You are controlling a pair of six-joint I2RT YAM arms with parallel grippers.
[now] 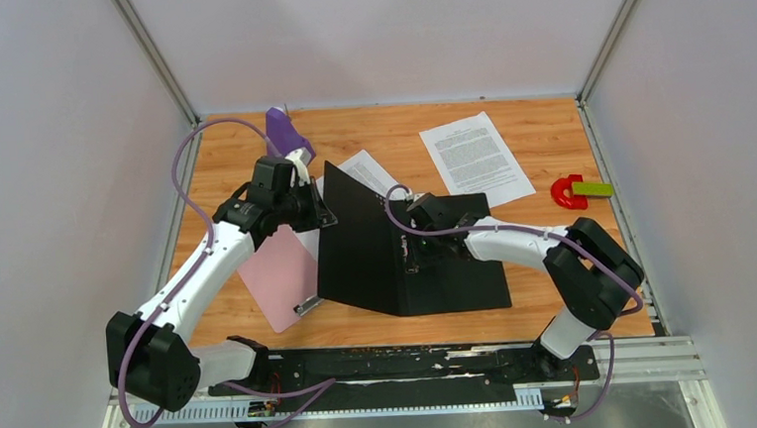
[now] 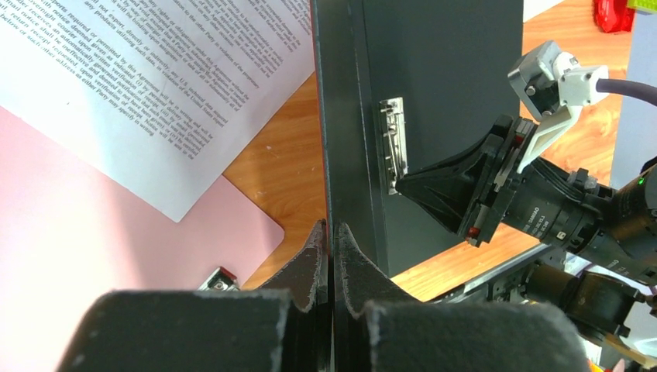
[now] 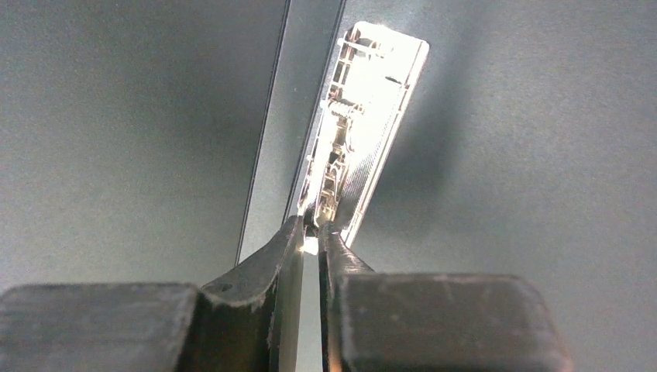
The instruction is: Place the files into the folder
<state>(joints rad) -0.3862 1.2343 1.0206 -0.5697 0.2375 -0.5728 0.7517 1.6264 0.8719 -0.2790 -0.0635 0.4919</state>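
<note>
The folder [image 1: 458, 287] lies open in the middle of the table, black inside up. Its cover [image 1: 356, 240] stands raised, and my left gripper [image 1: 317, 210] is shut on the cover's top edge [image 2: 341, 116], as the left wrist view shows at the left gripper [image 2: 333, 232]. My right gripper [image 1: 412, 252] reaches in to the spine and is shut on the end of the metal clip [image 3: 364, 116], with the right gripper [image 3: 314, 229] pinching it. One file [image 1: 475, 156] lies flat at the back. Another file [image 1: 364, 168] lies partly behind the cover.
A pink clipboard [image 1: 281, 279] lies left of the folder, under the second sheet [image 2: 147, 85]. A purple object [image 1: 285, 130] stands at the back left. A red and green object [image 1: 577, 192] sits at the right edge.
</note>
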